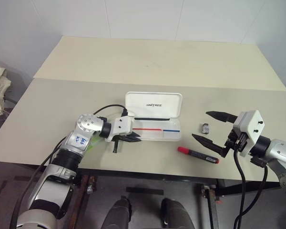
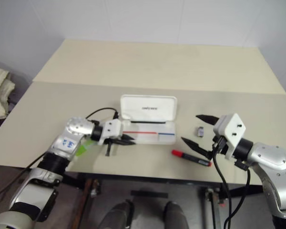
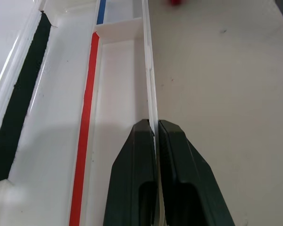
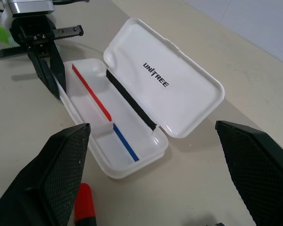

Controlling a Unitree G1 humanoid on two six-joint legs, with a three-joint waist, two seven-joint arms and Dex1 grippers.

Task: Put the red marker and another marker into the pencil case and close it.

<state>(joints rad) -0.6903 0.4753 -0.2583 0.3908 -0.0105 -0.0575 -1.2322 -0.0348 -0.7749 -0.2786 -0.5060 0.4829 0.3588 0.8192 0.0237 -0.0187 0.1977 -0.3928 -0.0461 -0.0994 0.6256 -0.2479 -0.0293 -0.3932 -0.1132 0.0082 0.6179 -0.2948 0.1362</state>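
pencil case (image 1: pixel 155 125) front wall | pinched between left fingers (image 3: pixel 132 188)

left gripper (image 1: pixel 133 138): fingers pinched together, angled down | right gripper (image 1: pixel 210 128): fingers spread wide, level

So the pencil case (image 1: pixel 155 125) sits open near the middle of the desk (image 1: pixel 148 62), toward the front edge, lid standing up behind the tray. The left gripper (image 1: pixel 133 138) is at the tray's left end, pinched on its front wall. The red marker (image 1: pixel 198 155) lies right of the case, closer to the front edge. Behind it there's a small clip-like thing (image 1: pixel 205 127), hard to tell what. The right gripper (image 1: pixel 210 130) hangs over those two.
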